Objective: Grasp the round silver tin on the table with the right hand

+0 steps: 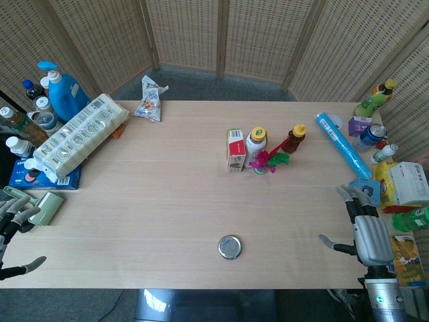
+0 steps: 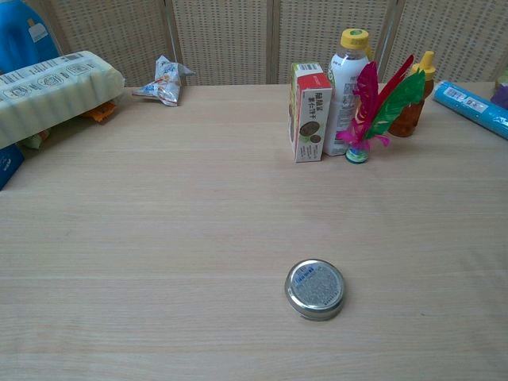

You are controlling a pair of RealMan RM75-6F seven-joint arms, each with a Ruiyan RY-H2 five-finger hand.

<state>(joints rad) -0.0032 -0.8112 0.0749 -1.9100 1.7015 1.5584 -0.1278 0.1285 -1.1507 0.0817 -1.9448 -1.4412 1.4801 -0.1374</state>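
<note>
The round silver tin lies flat near the table's front edge, a little right of centre. My right hand hovers over the table's front right corner, well to the right of the tin, with fingers apart and nothing in it. My left hand sits at the front left edge, fingers spread and holding nothing. Neither hand shows in the chest view.
A small carton, a white bottle, a brown bottle and a feathered shuttlecock stand mid-table behind the tin. A blue tube, bottles and packets crowd the right edge. A long white package and bottles fill the left.
</note>
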